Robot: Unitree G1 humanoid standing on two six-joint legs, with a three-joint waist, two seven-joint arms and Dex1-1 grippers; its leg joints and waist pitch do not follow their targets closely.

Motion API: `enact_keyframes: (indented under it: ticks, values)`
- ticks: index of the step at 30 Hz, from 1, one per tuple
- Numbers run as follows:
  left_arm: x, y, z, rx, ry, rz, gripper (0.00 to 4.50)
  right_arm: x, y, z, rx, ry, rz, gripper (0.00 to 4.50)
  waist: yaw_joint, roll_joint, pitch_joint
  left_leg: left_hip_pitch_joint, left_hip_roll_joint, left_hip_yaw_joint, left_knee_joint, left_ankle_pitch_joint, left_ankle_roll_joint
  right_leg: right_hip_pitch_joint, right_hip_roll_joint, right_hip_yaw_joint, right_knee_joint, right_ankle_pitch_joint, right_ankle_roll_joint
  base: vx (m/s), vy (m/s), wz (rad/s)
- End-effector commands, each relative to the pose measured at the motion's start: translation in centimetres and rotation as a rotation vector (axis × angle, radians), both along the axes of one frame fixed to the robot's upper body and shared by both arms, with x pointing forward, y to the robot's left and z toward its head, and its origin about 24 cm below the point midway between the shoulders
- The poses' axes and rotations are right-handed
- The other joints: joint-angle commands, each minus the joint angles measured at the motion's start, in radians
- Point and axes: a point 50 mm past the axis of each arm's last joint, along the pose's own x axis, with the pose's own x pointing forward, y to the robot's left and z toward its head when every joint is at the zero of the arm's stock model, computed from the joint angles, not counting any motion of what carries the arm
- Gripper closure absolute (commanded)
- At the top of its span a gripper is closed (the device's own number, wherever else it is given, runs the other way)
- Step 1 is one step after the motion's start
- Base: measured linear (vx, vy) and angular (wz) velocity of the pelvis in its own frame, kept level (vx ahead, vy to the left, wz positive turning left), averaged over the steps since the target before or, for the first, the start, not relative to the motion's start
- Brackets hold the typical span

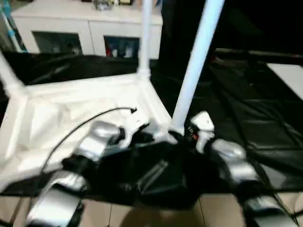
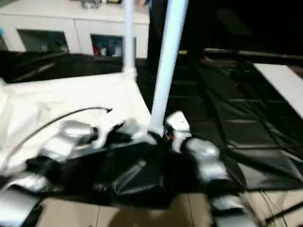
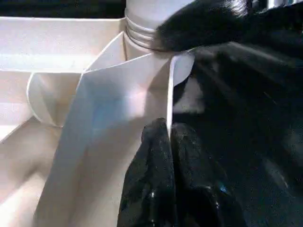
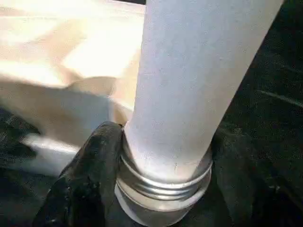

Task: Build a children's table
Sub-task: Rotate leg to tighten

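Left gripper [image 3: 168,142]: pinched the upturned white plastic table [image 1: 71,109] rim, steadying it
Right gripper [image 4: 161,189]: clasped the white tube leg [image 1: 196,61] base, seating it

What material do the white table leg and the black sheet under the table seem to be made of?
Table leg: probably plastic, matte white, smooth, with moulded thread rings at its base. Black sheet: probably thin plastic film, glossy, since it wrinkles and reflects light.

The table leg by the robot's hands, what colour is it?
White. The table leg shows best in the left eye view, standing up from the table's near corner.
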Motion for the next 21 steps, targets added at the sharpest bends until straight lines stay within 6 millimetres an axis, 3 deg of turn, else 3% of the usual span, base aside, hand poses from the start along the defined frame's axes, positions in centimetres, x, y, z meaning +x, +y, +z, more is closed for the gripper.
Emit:
enact_keyframes:
  ticks: [1,4,7,11,12,13,15,16,18,20,21]
  values:
    - [-0.5,-2.3,-1.2,-0.022,0.055,0.011,4.50,-1.2,1.8,-2.9,-0.049,0.158,-0.039,1.96,-0.004,0.007,-0.034,0.012,0.004,-0.011,-0.080,-0.491,-0.043,0.005,-0.039,0.015,-0.114,-0.560,-0.103,0.000,0.000,0.00]
    - [-0.1,-3.1,-1.3,-0.005,0.047,0.058,4.50,-0.7,3.4,-2.8,-0.020,0.191,-0.147,1.96,-0.012,0.008,-0.038,0.011,0.005,-0.015,-0.085,-0.509,-0.037,0.007,-0.038,0.010,-0.117,-0.536,-0.100,0.000,0.000,0.00]
    - [0.0,-3.2,-1.3,0.004,0.044,0.056,4.50,-0.5,4.5,-2.4,-0.030,0.171,-0.145,1.96,-0.015,0.010,-0.035,0.017,0.004,-0.016,-0.086,-0.553,-0.034,-0.001,-0.035,0.007,-0.124,-0.535,-0.099,0.000,0.000,0.00]
    - [-0.1,-2.8,-1.5,0.019,0.046,0.035,4.50,-0.4,5.0,-1.9,0.012,0.150,-0.101,1.96,-0.011,0.006,-0.038,0.012,0.008,-0.012,-0.093,-0.518,-0.019,0.006,-0.037,0.011,-0.121,-0.455,-0.117,0.000,0.000,0.00]
    - [-0.1,-2.6,-1.6,0.026,0.051,0.020,4.50,-0.4,5.0,-1.7,0.046,0.147,-0.098,1.61,-0.011,0.002,-0.038,0.012,0.008,-0.011,-0.092,-0.518,-0.018,0.005,-0.036,0.011,-0.121,-0.448,-0.120,0.000,0.000,0.00]
    - [-0.2,-2.5,-1.7,0.032,0.060,0.002,4.50,-0.3,4.9,-1.6,0.059,0.136,-0.095,1.27,-0.010,0.002,-0.038,0.014,0.009,-0.009,-0.092,-0.520,-0.015,0.003,-0.036,0.013,-0.120,-0.439,-0.127,0.000,0.000,0.00]
    - [-0.6,-2.0,-1.9,0.054,0.083,-0.054,4.50,0.0,4.2,-1.1,0.053,0.100,-0.071,1.20,-0.009,0.000,-0.039,0.010,0.010,-0.007,-0.093,-0.505,-0.011,0.007,-0.037,0.016,-0.116,-0.409,-0.137,0.000,0.000,0.00]
    - [-0.8,-1.8,-2.0,0.063,0.093,-0.075,4.50,0.1,3.8,-0.8,0.050,0.084,-0.065,0.92,-0.008,0.000,-0.039,0.011,0.011,-0.007,-0.093,-0.501,-0.010,0.007,-0.038,0.016,-0.115,-0.404,-0.139,0.000,0.000,0.00]
    - [-1.0,-1.2,-2.2,0.083,0.104,-0.126,4.50,0.3,3.1,-0.3,0.023,0.052,-0.012,0.83,-0.007,0.001,-0.040,0.006,0.012,-0.007,-0.094,-0.480,-0.007,0.012,-0.038,0.017,-0.110,-0.372,-0.150,0.000,0.000,0.00]
    - [-1.3,-0.8,-2.1,0.084,0.105,-0.200,4.50,0.3,2.3,0.1,-0.016,0.019,0.063,0.72,-0.002,0.000,-0.041,0.011,0.014,-0.001,-0.091,-0.458,-0.002,0.009,-0.038,0.021,-0.109,-0.335,-0.167,0.000,0.000,0.00]
    - [-1.6,-0.6,-2.1,0.083,0.118,-0.233,4.50,0.3,1.9,0.5,-0.031,0.000,0.117,0.72,0.001,-0.002,-0.042,0.009,0.015,0.001,-0.091,-0.443,0.009,0.014,-0.037,0.021,-0.108,-0.319,-0.172,0.000,0.000,0.00]
